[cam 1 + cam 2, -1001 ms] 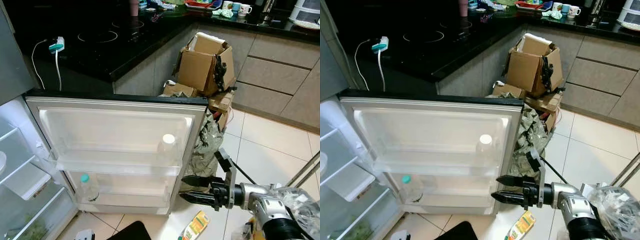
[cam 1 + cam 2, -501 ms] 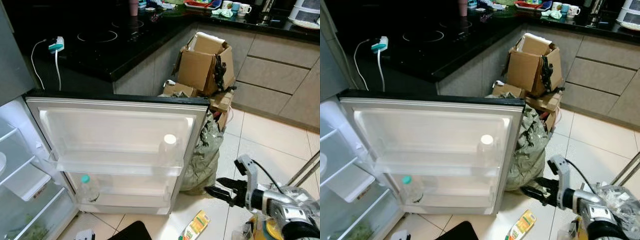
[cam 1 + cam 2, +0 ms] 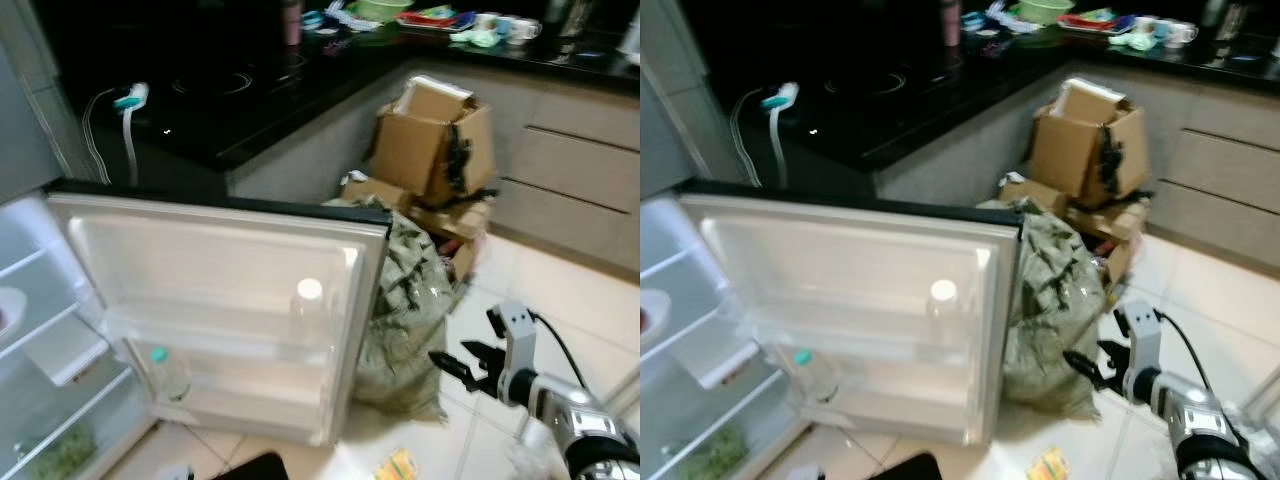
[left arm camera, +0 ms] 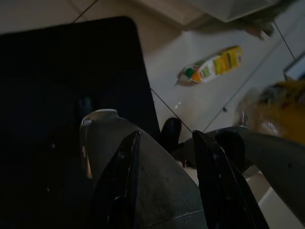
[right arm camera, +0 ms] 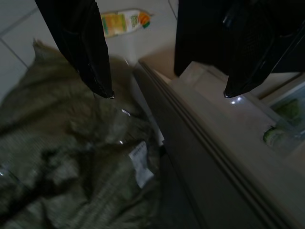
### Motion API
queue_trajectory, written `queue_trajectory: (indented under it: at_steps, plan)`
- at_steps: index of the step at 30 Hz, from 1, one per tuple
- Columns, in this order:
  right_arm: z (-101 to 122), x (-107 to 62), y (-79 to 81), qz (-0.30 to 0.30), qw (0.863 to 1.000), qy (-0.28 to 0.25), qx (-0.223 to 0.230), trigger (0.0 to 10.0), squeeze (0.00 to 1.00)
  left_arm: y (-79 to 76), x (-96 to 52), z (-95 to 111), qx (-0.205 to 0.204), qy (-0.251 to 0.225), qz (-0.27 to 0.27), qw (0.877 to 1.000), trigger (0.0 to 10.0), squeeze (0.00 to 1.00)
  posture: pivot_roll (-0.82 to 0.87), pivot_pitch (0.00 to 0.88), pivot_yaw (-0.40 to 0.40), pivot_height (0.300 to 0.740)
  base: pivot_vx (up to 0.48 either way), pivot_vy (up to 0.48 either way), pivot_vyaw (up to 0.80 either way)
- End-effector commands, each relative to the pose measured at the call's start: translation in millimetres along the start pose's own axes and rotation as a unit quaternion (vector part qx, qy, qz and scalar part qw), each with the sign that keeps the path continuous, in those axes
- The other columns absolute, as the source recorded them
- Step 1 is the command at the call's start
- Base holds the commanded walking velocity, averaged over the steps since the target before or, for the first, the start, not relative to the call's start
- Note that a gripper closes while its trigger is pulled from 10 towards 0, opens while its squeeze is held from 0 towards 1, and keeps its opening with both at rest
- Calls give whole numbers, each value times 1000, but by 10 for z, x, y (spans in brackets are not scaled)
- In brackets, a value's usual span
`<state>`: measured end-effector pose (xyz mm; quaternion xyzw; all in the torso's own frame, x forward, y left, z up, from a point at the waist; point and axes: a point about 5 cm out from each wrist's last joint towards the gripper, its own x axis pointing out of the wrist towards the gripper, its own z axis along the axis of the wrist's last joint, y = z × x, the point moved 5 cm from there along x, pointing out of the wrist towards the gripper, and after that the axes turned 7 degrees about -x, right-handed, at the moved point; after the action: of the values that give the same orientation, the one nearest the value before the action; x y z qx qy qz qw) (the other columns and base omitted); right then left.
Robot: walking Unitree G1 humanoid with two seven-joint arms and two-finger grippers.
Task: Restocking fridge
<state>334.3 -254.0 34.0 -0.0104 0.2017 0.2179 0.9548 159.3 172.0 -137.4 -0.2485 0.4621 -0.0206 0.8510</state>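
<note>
A: Fridge door (image 3: 215, 290) — where is it sitting?

B: It is standing swung open across the left and centre of the head views, its inner side facing the camera. A white-capped bottle (image 3: 306, 312) is resting in the upper door shelf, right of centre; a teal-capped bottle (image 3: 166, 372) is standing in the lower door shelf, lower left. The fridge interior (image 3: 35, 400) is showing at the far left edge.

A: And the right gripper (image 3: 450, 362)?

B: It is hovering in the lower right of the frame, fingers spread wide and holding nothing, pointing toward a crumpled green sack (image 3: 405, 310) that is lying just beside the door's right edge. In the right wrist view the two black fingers (image 5: 78, 43) are framing that sack (image 5: 62, 157) and the door edge (image 5: 214, 148).

A: The left gripper (image 4: 164, 186)?

B: In the dim left wrist view its fingers are standing slightly apart, gripping nothing. A juice carton (image 4: 212, 68) is lying on the floor tiles in the upper right of that view.

A: Background?

B: Cardboard boxes (image 3: 435, 140) are piling up against the cabinets, upper right, beside a black countertop (image 3: 230, 90).
</note>
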Motion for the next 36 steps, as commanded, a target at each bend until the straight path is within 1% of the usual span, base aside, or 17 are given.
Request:
queue_trajectory:
  at_steps: [1,7,11,13,14,15,17,18,20,22,23,24,25,27,31,33,36]
  plan:
    - [-94,26,52,1,1000,11,3,10000,0,67,-41,-125,-3,20,12,1000,10000,0,-61,45,-28,740,0,0,0]
    - [-107,20,10,-16,1000,14,-2,10000,0,75,-43,-129,-3,21,14,1000,10000,0,-61,46,-30,740,0,0,0]
    - [-84,9,-34,-28,999,11,-14,10000,0,73,-42,-130,-3,21,14,1000,10000,0,-63,47,-30,740,0,0,0]
    - [-75,-14,-122,-57,998,14,-18,10000,0,70,-42,-131,-2,21,13,1000,10000,0,-63,47,-30,740,0,0,0]
    - [-80,-51,-231,-95,995,22,-20,10000,0,70,-42,-133,-2,21,14,1000,10000,0,-62,49,-33,740,0,0,0]
    - [-80,-51,-231,-95,995,22,-20,10000,0,70,-42,-133,-2,21,14,1000,10000,0,-62,49,-33,740,0,0,0]
    - [-58,-173,-478,-176,984,29,-13,10000,0,71,-43,-139,-2,22,14,1000,10000,0,-60,52,-34,740,0,0,0]
    - [-38,-223,-560,-201,979,27,-9,10000,0,71,-43,-142,-2,22,14,1000,10000,0,-60,52,-34,740,0,0,0]
    - [41,-297,-679,-234,972,13,-8,10000,0,74,-46,-147,-2,23,14,1000,10000,0,-61,54,-33,740,0,0,0]
    - [230,-312,-751,-246,969,-29,11,10000,0,86,-54,-160,0,25,15,1000,10000,0,-59,60,-29,740,0,0,0]
    - [304,-308,-764,-246,968,-46,20,10000,0,91,-57,-165,1,26,15,1000,10000,0,-59,60,-29,740,0,0,0]
    - [304,-308,-764,-246,968,-46,20,10000,0,91,-57,-165,1,26,15,1000,10000,0,-59,60,-29,740,0,0,0]
    - [396,-277,-754,-238,969,-63,24,10000,0,97,-62,-169,1,26,16,1000,10000,0,-54,63,-27,740,0,0,0]
    - [501,-217,-714,-222,971,-79,26,10000,0,108,-69,-175,3,27,16,1000,10000,0,-47,71,-26,740,0,0,0]
    - [627,-120,-648,-204,974,-94,28,10000,0,137,-89,-187,4,28,17,999,10000,0,-33,91,-23,740,0,0,0]
    - [768,-36,-600,-194,974,-110,35,10000,0,203,-136,-207,8,30,19,999,10000,0,-16,124,-15,740,0,0,0]
    - [820,-7,-579,-188,975,-115,35,10000,0,233,-157,-217,10,30,21,999,10000,0,-5,138,-10,740,0,0,0]
